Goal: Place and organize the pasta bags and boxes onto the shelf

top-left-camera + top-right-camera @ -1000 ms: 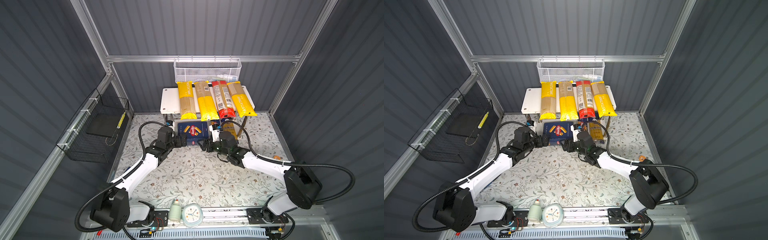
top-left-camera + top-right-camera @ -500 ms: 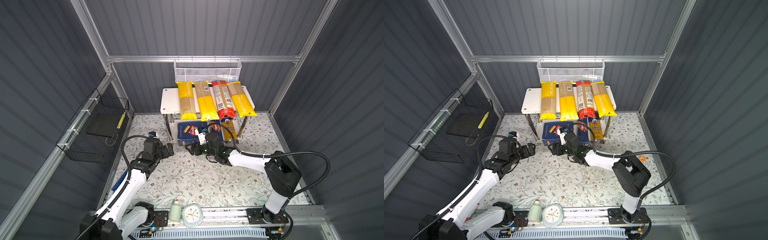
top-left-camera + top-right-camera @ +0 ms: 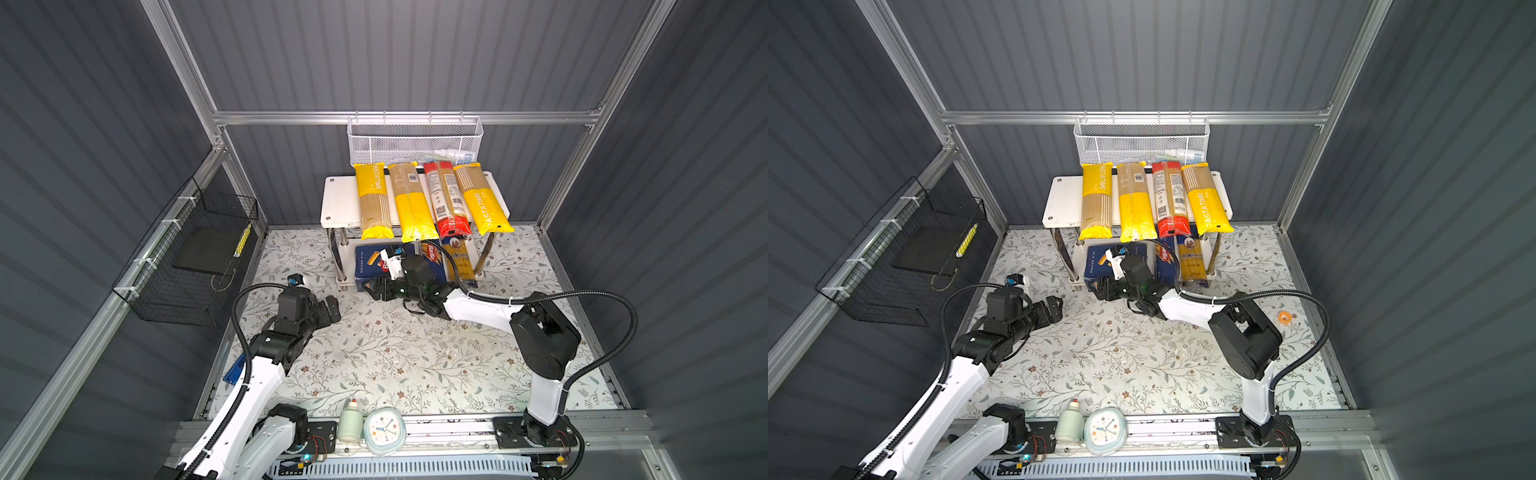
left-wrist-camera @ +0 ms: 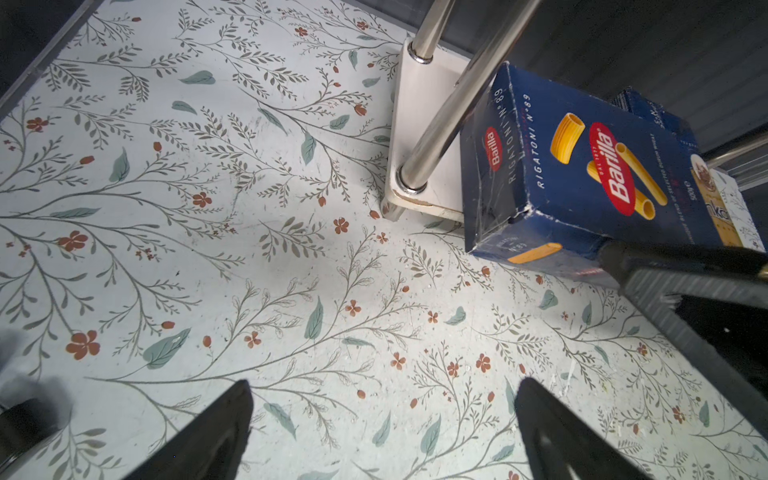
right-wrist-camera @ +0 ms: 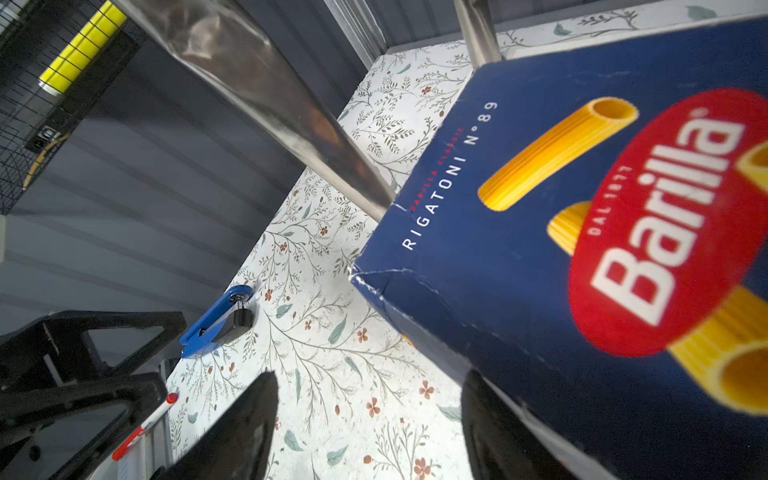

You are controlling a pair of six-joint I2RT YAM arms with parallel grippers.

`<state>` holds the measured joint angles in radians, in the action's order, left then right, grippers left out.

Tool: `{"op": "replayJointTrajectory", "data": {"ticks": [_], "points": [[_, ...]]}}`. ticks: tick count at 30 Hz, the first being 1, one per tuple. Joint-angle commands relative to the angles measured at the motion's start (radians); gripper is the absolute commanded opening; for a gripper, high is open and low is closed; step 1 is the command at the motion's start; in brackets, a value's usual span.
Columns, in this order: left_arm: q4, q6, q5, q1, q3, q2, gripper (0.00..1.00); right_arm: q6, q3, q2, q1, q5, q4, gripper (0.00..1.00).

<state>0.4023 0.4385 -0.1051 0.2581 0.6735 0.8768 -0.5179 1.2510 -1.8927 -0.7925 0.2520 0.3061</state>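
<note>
Left gripper [image 3: 334,306] pulling back toward 8 o'clock, jaws gaping wide over floral mat [image 3: 395,353], grey ribbed walls [image 3: 415,54] enclosing. Right gripper [image 3: 371,289], jaws apart, empty, partly hiding rigatoni box [image 3: 365,259].

Five bags [image 3: 376,199], two boxes [image 3: 365,268], one shelf [image 3: 336,203]

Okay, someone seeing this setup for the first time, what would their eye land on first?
Probably the row of bright spaghetti bags, three yellow and one red, lying side by side on the top board of the white shelf. Next, the dark blue Barilla rigatoni box on the lower tier, with the right gripper open at its front edge.
</note>
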Motion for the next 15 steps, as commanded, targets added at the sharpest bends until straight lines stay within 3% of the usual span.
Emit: {"op": "replayJointTrajectory", "data": {"ticks": [1, 15], "points": [[0.012, 0.005, 0.003, -0.008, -0.015, -0.008, 0.99, 0.039, -0.001, 0.037, -0.001, 0.016, -0.046, 0.72], [-0.067, -0.007, 0.031, -0.008, -0.05, 0.051, 0.99, 0.014, -0.019, -0.025, 0.019, 0.017, 0.006, 0.72]]}}
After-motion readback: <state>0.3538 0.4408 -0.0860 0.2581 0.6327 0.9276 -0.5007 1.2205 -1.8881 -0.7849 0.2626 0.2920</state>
